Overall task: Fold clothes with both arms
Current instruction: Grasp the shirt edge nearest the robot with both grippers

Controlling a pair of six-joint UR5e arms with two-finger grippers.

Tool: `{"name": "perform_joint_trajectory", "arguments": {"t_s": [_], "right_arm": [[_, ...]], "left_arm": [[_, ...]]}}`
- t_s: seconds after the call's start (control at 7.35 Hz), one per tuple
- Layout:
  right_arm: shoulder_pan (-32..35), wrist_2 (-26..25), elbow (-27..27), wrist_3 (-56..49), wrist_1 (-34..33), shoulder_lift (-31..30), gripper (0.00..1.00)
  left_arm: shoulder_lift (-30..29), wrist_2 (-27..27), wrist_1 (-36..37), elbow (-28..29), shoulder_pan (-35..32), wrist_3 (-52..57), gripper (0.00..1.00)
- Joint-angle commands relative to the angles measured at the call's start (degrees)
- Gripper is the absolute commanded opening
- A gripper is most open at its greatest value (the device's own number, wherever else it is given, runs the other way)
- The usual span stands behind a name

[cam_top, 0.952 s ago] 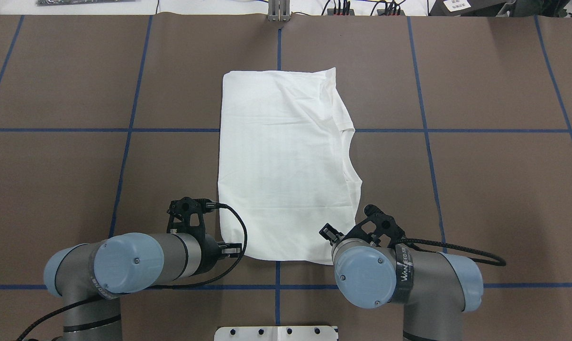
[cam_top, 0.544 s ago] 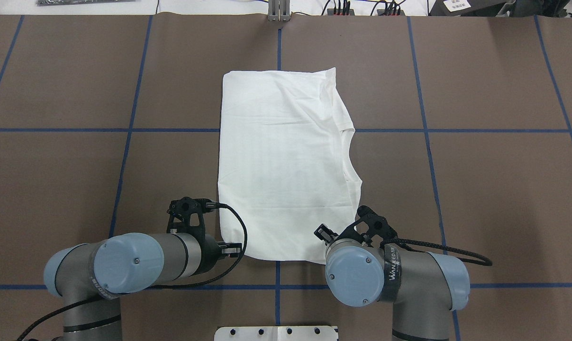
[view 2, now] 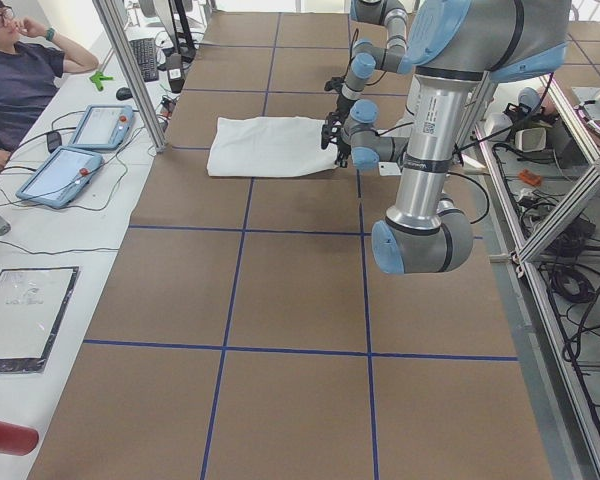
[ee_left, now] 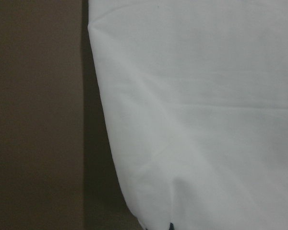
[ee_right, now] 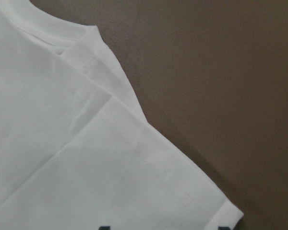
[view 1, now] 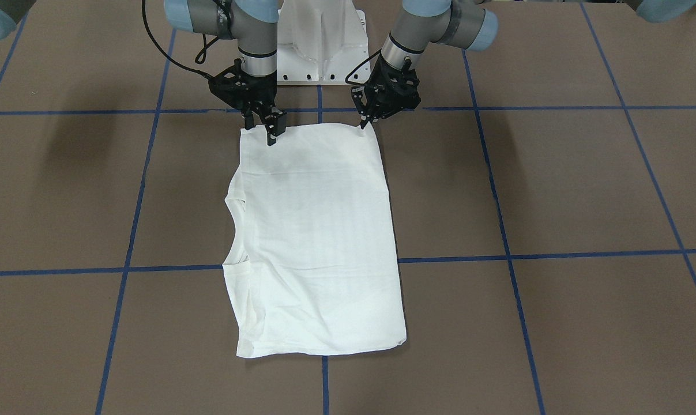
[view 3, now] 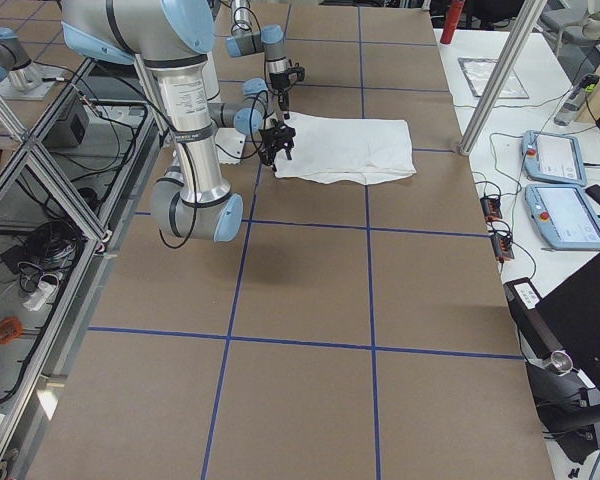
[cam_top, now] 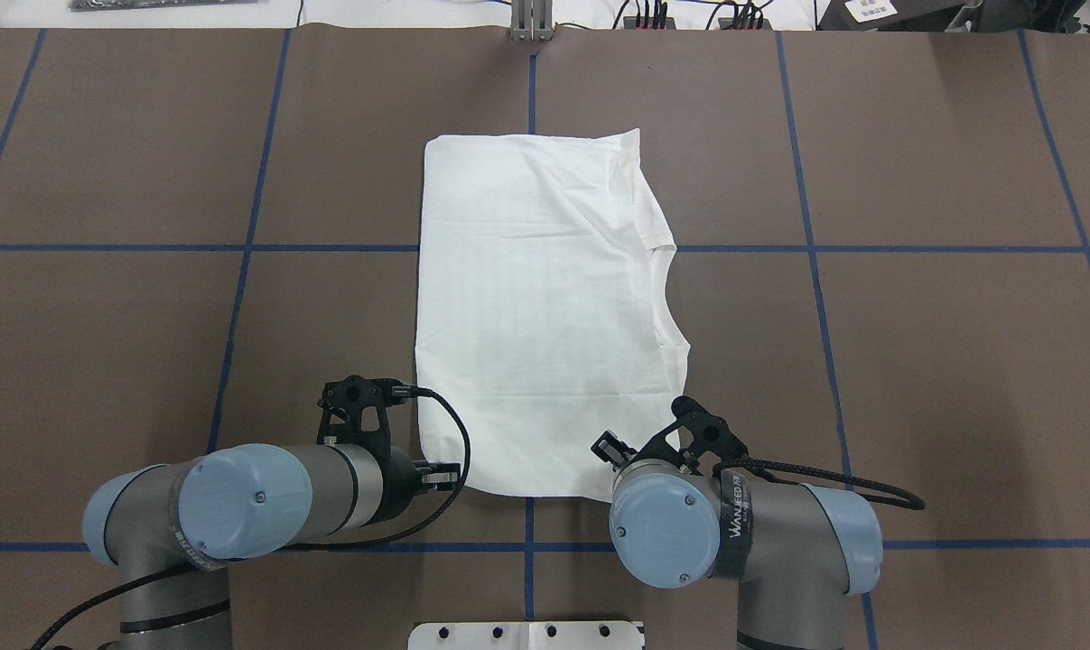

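Note:
The clothes are one white shirt (cam_top: 535, 316), folded into a long rectangle on the brown table, its collar (cam_top: 666, 298) on the right edge. My left gripper (view 1: 364, 122) sits at the shirt's near-left corner and appears shut on it; the left wrist view shows the cloth (ee_left: 206, 120) puckering toward a single dark tip. My right gripper (view 1: 261, 131) stands open over the near-right corner, fingers spread. Two dark tips show at the bottom of the right wrist view, below the folded hem (ee_right: 134, 158).
Blue tape lines (cam_top: 237, 247) divide the table into squares. The white pedestal base (cam_top: 526, 635) lies between the arms at the near edge. In the exterior left view a person (view 2: 15, 80) sits at a side bench with tablets (view 2: 75, 170) beyond an aluminium post (view 2: 135, 70).
The right arm has slid leftward, bringing its gripper in over the shirt's near-right corner. The left arm and the shirt have not moved.

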Motion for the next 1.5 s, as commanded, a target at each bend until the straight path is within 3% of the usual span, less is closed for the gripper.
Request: {"name": "perform_joint_trajectory", "arguments": {"t_s": [0.0, 0.14, 0.27, 0.41, 0.68, 1.22, 1.36], "right_arm": [[-0.6, -0.1, -0.1, 0.1, -0.1, -0.1, 0.76], [-0.7, -0.2, -0.2, 0.2, 0.0, -0.1, 0.71], [-0.7, -0.2, -0.2, 0.3, 0.0, 0.0, 0.58], [-0.7, -0.4, -0.2, 0.5, 0.0, 0.0, 0.43], [-0.7, -0.4, -0.1, 1.7, 0.0, 0.2, 0.00], [-0.1, -0.3, 1.0, 1.7, -0.3, 1.2, 0.00], [0.2, -0.1, 5.4, 1.7, -1.8, 0.7, 0.00]], "left_arm": [[0.0, 0.1, 0.0, 0.0, 0.0, 0.0, 0.00], [0.0, 0.1, 0.0, 0.0, 0.0, 0.0, 0.00], [0.1, 0.1, 0.0, 0.0, 0.0, 0.0, 0.00], [0.1, 0.1, 0.0, -0.1, 0.0, 0.0, 0.00], [0.2, 0.1, 0.0, -0.4, 0.1, 0.0, 0.00], [0.1, -0.1, 0.0, -1.0, 0.0, 0.1, 0.00], [0.5, -0.5, 1.2, -3.8, 0.0, 0.4, 0.00]]}}
